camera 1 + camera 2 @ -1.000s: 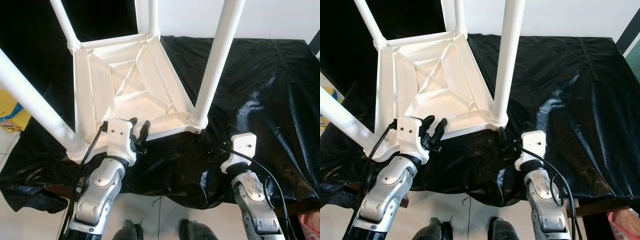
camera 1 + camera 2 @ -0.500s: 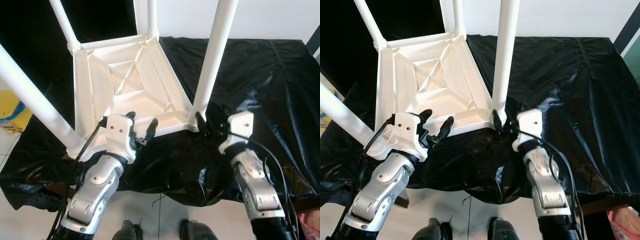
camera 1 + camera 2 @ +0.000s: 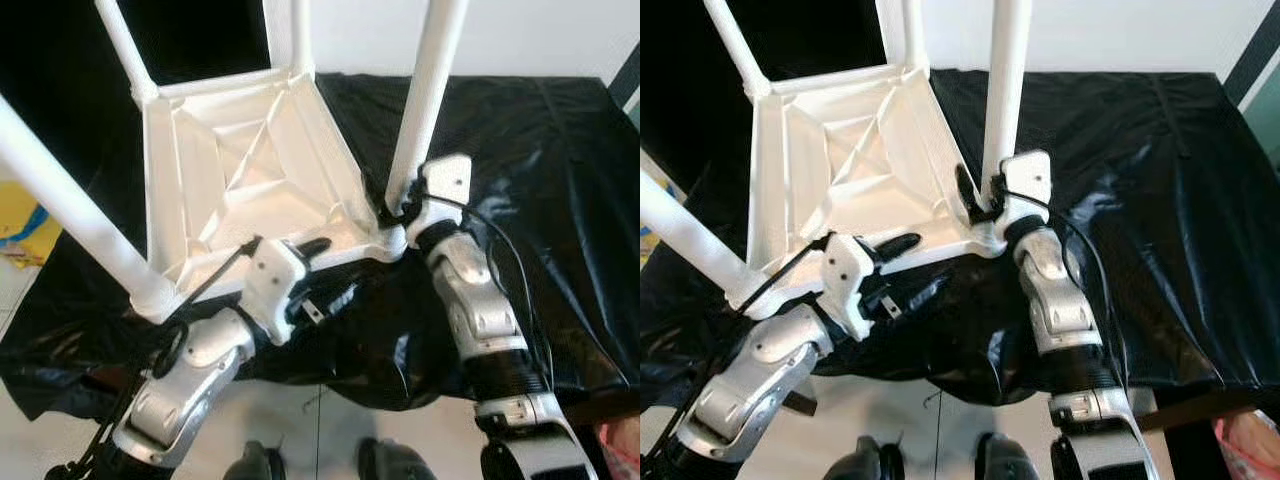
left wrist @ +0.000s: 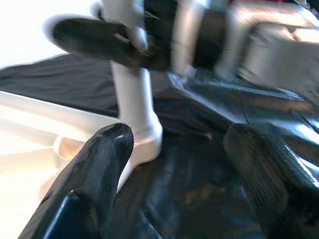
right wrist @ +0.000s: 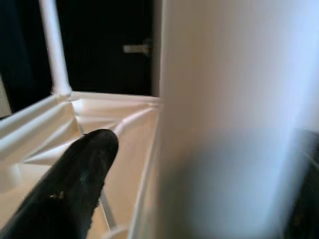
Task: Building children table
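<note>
Children's table (image 3: 250, 170), white plastic, lies upside down on a black sheet (image 3: 520, 150), its ribbed underside facing up and its four legs pointing upward. Right gripper (image 3: 978, 200) is at the near right leg (image 3: 425, 90), low down just above the corner socket; one black finger (image 5: 75, 184) sits on the inner side of the leg over the tabletop's underside, and the leg fills the space beside it (the other finger is barely visible at the frame edge, so I cannot tell whether the grasp is closed tight). Left gripper (image 3: 320, 270) hangs at the table's near edge with fingers spread apart, holding nothing: one finger (image 4: 94, 174) lies over the white rim, the other over the black sheet in front of it. From the left wrist, that same near right leg stands ahead with the right gripper blurred against it. Further out, the sheet covers a surface whose front edge drapes toward a pale tiled floor (image 3: 300, 420), and something yellow (image 3: 25, 225) shows at the far left
</note>
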Controlling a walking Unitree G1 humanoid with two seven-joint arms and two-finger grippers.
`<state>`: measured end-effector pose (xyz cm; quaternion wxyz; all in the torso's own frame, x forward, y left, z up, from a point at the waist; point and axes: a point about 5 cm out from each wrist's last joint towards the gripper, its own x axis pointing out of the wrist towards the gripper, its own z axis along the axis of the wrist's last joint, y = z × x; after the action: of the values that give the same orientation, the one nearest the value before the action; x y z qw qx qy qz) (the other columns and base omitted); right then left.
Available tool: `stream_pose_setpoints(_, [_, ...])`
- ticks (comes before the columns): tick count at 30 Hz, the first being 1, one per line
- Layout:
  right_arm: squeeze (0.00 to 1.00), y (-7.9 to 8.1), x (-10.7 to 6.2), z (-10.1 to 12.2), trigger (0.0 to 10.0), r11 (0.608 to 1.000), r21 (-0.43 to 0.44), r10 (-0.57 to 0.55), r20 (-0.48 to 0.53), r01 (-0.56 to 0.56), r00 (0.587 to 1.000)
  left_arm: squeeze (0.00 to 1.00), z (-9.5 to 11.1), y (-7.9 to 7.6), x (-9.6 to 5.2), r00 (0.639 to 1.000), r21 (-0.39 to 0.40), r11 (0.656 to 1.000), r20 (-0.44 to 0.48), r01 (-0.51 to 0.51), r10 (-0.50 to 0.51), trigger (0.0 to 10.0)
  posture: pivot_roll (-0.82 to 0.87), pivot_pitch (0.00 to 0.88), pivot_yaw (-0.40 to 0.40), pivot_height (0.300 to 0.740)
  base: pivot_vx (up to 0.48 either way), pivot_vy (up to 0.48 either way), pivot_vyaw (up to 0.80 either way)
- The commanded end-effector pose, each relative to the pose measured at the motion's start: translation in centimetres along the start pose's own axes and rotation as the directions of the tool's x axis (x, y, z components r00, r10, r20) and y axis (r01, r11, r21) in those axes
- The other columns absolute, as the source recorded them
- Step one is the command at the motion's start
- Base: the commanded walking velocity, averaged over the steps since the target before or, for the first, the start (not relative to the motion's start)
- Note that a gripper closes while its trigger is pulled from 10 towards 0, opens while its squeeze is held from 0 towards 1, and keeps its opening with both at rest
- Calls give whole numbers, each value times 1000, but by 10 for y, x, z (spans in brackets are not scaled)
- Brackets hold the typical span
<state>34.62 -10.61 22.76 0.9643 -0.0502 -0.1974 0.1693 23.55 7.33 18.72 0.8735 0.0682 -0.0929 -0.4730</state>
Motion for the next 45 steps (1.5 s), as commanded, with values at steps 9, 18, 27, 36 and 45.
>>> stream_pose_setpoints(9, [0,4,7,-3,10000,1000,-8,4,-5,-4,1000,0,-17,-1,-12,993,6,999,-117,33,-32,10000,-69,111,-3,740,0,0,0])
stream_pose_setpoints(18, [0,-15,5,-10,6157,961,202,-177,-70,188,982,0,-20,14,-19,987,52,999,-162,-11,20,10000,-68,115,-9,740,0,0,0])
stream_pose_setpoints(27, [0,-22,-9,-20,9294,866,399,-263,-149,301,953,0,-28,25,-28,969,87,995,-234,-58,77,10000,-74,117,-5,740,0,0,0])
stream_pose_setpoints(36, [0,-25,-23,-26,0,650,674,-295,-203,352,934,0,-47,50,-40,895,175,964,-367,-200,253,10000,-81,124,5,740,0,0,0])
stream_pose_setpoints(45, [0,-31,-26,-22,0,683,642,-301,-188,349,935,0,-59,69,-51,809,188,917,-432,-351,398,10000,-81,130,6,740,0,0,0])
